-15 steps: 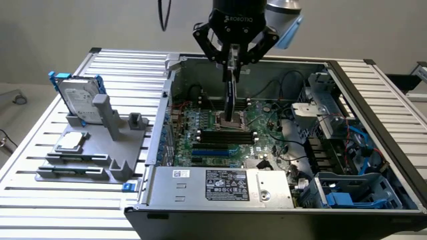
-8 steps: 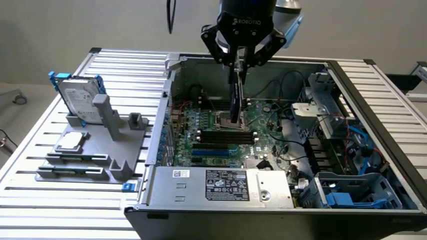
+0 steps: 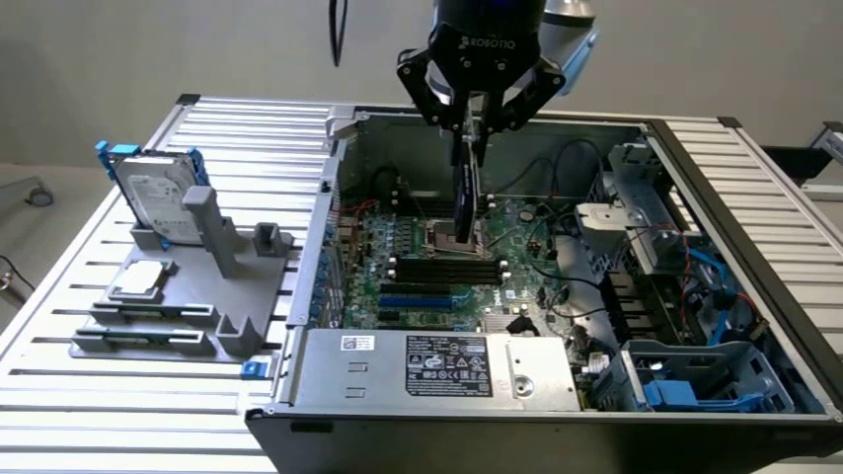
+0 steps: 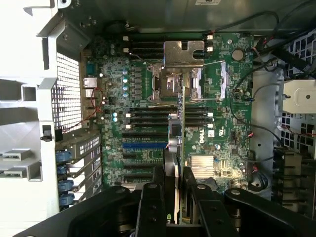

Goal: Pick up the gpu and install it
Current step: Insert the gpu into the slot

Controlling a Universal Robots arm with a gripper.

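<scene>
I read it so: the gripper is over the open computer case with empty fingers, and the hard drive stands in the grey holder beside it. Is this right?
Not empty: the gripper is shut on the gpu, which hangs on edge over the motherboard, as the exterior view shows. The rest is right.

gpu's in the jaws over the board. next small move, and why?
Probably shift the gripper toward the blue expansion slot before lowering. The gpu hangs edge-down, clamped in the jaws, over the processor socket, so it is not lined up with that slot.
</scene>
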